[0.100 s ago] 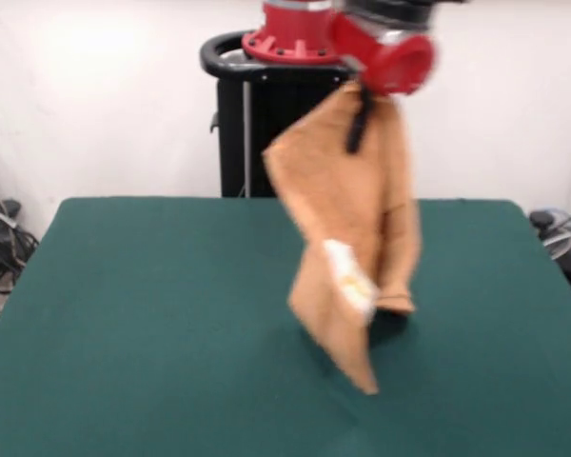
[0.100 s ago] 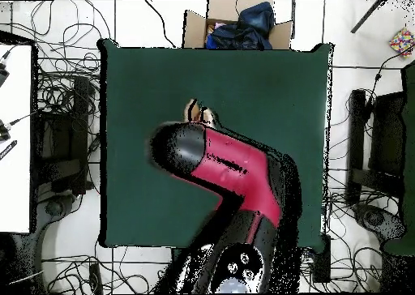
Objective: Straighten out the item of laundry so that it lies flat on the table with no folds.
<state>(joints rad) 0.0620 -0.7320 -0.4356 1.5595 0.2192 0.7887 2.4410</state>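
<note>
While the towel (image 1: 347, 238) hangs in the air, its lowest corner just about touches the green table (image 1: 152, 314) near the middle, with the small white label (image 1: 350, 274) showing on a fold partway up. It dangles in long vertical folds, doubled on itself and nowhere near flat. Higher up, the gripper (image 1: 359, 119) has closed on the towel's top edge; a dark finger shows against the cloth right under the red wrist, and the whole weight of the cloth hangs from that pinch. From above, the arm (image 2: 235, 174) covers nearly everything, and only a scrap of orange (image 2: 197, 112) peeks out beyond its black end.

To my eye this is the lift-and-drape step: the towel is raised so it can fall open. The next move likely calls for lowering it while dragging sideways, so the trailing corner lays out first and the folds do not stack under it.

The tabletop is otherwise bare felt. Beyond it stand the black pedestal (image 1: 266, 124) and a white wall; cables (image 2: 65, 89) sprawl over the floor, and a cardboard box (image 2: 235, 28) with dark cloth in it sits past one table edge.
</note>
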